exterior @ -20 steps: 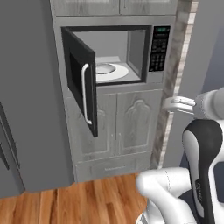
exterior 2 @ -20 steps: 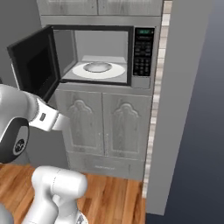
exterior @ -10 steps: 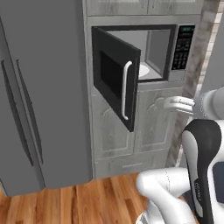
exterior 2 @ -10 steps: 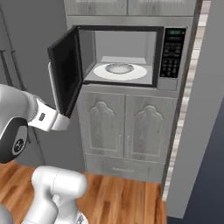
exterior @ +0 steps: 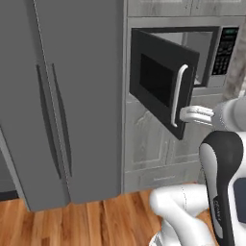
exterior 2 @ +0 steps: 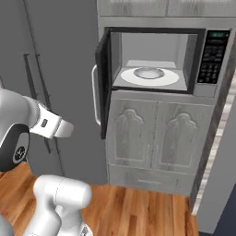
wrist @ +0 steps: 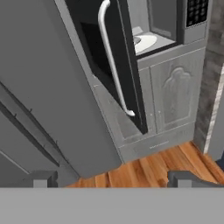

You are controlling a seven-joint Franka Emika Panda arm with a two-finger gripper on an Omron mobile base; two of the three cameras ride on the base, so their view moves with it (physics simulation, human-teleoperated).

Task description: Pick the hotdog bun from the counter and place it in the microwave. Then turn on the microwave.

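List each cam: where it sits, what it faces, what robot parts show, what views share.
Left base view: behind the arm's left, facing the fridge and open microwave; arm at lower right.
Right base view: behind its right, looking into the microwave at the turntable; arm at lower left.
Hand view: on the hand, tilted, facing the door handle; open gripper at the bottom.
Shared: microwave, its open door, cabinets, wood floor.

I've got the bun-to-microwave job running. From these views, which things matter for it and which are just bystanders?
Belongs to the job:
- microwave, door swung open
- its white turntable, a shallow dish on it
- keypad for switching on
- gripper, open and holding nothing

Just there:
- fridge, doors shut
- cabinet doors below the microwave
- wooden floor
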